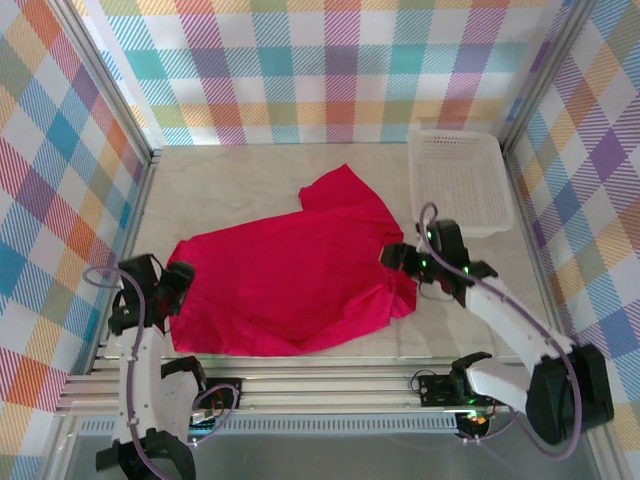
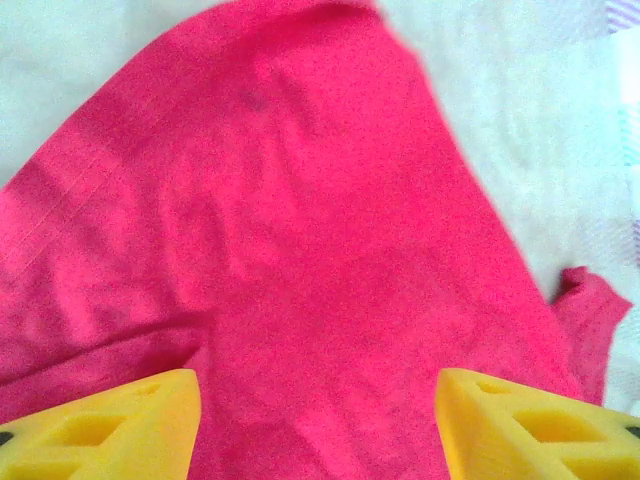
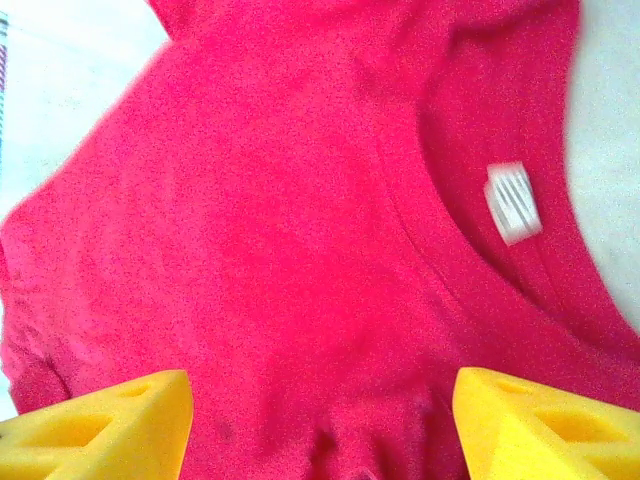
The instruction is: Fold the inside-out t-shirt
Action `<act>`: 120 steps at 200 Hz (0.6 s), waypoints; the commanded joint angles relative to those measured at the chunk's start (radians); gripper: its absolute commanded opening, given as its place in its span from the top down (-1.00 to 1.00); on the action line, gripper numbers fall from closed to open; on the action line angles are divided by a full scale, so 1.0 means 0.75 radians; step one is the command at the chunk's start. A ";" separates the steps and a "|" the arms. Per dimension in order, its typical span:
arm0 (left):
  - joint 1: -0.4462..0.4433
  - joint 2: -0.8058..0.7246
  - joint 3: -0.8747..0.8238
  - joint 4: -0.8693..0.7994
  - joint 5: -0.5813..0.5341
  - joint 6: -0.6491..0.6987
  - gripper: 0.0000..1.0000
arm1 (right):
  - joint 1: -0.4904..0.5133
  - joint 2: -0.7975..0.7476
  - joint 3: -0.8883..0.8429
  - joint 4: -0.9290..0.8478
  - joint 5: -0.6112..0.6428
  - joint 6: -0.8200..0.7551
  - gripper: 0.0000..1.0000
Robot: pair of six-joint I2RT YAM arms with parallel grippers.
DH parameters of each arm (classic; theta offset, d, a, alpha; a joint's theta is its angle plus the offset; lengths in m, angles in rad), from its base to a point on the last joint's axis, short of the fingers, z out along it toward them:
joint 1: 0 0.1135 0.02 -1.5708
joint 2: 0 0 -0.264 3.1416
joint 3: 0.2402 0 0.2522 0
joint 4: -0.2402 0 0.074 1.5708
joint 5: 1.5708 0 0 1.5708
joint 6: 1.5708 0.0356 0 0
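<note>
From above, the inside-out t-shirt [image 1: 290, 290] lies spread on the counter [image 1: 230, 190] just left of the white basket [image 1: 460, 180]. My left claw [image 1: 183, 283] is at the end farthest from the basket and my right claw [image 1: 398, 262] at the nearest, placed, I judge, to take both ends together. My left wrist view shows yellow fingers [image 2: 120, 420] spread over bare cloth, pinching nothing. My right wrist view shows the same over the collar, its white tag [image 3: 513, 200] exposed.
</note>
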 commanded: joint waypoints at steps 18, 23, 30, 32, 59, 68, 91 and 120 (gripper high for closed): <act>-0.115 0.396 0.132 0.249 0.039 -0.016 -0.20 | 0.085 0.441 0.343 0.026 -0.105 -0.079 -0.32; -0.123 0.458 0.149 0.278 0.051 -0.021 -0.20 | 0.086 0.505 0.386 0.032 -0.125 -0.071 -0.32; -0.136 0.546 0.176 0.315 0.061 -0.024 -0.19 | 0.085 0.610 0.452 0.032 -0.147 -0.056 -0.31; -0.138 0.571 0.185 0.324 0.064 -0.026 -0.19 | 0.085 0.641 0.472 0.031 -0.154 -0.052 -0.30; -0.167 0.924 0.329 0.397 0.127 -0.038 -0.14 | 0.084 1.009 0.778 -0.064 -0.201 0.006 -0.20; -0.172 1.040 0.386 0.408 0.153 -0.039 -0.09 | 0.079 1.112 0.865 -0.097 -0.184 0.038 -0.18; -0.182 1.285 0.530 0.423 0.201 -0.067 -0.06 | 0.060 1.290 1.046 -0.168 -0.164 0.091 -0.17; -0.186 1.603 0.755 0.479 0.281 -0.116 0.01 | 0.035 1.475 1.282 -0.261 -0.139 0.138 -0.16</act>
